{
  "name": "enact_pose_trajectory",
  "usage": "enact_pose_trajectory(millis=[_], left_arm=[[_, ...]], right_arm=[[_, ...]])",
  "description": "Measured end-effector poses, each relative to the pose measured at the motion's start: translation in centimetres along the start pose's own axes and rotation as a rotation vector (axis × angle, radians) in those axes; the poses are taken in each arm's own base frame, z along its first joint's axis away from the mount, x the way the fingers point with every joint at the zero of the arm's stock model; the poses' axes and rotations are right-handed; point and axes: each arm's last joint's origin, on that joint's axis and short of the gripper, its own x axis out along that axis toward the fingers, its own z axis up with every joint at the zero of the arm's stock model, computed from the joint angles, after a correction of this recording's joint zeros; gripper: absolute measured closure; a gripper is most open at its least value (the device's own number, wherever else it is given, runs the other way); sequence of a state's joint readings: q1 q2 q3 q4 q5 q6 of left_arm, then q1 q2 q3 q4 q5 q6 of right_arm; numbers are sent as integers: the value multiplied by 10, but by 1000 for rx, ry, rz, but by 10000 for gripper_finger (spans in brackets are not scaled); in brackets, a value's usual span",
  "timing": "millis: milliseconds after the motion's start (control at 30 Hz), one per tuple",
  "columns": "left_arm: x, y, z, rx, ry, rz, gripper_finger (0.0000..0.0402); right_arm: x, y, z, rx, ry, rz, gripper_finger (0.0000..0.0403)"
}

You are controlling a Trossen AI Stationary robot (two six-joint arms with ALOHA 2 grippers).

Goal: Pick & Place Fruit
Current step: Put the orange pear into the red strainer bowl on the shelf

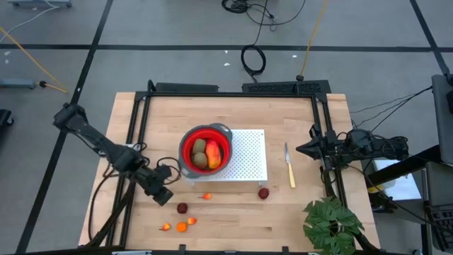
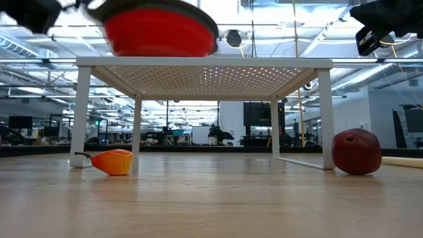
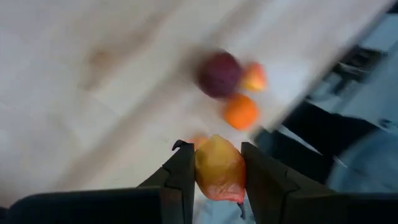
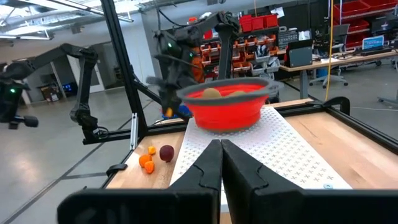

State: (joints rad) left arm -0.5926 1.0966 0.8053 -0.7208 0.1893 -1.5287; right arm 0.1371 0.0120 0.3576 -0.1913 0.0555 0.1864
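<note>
An orange fruit piece (image 3: 219, 171) is clamped in the left gripper (image 3: 215, 169) above the table (image 1: 297, 205). The right gripper (image 4: 221, 163) is parked closed, empty, beside the knife (image 1: 289, 166).

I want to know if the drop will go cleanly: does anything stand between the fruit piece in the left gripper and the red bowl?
Nothing visible does. The left gripper holds a small yellow-orange piece beside the red bowl on the white rack.

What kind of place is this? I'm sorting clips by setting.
Likely a robotics lab or workshop: a wooden table inside a black frame, red storage bins on shelves, and desks with monitors on an open floor.
</note>
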Motion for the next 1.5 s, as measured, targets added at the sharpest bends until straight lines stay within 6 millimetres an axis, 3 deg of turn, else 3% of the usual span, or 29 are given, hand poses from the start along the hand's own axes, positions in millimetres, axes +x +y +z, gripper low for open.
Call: enact_pose_trajectory(millis=[267,433,800,1000,1233,1500], left_arm=[[-15,-19,-20,-80,16,-61,298],[-24,-30,-35,-92,-60,-130,298],[-57,-79,-45,175,-572,-617,298],[-81,-98,-45,293,-885,-780,298],[-104,-104,-42,97,-1154,-863,298],[-116,-102,-38,-196,-1256,-924,298]], right_arm=[[0,0,0,0,1,1,403],[0,0,0,0,1,0,403],[0,0,0,0,1,1,403],[0,0,0,0,2,1,403],[0,0,0,11,2,4,403],[0,0,0,11,2,5,403]])
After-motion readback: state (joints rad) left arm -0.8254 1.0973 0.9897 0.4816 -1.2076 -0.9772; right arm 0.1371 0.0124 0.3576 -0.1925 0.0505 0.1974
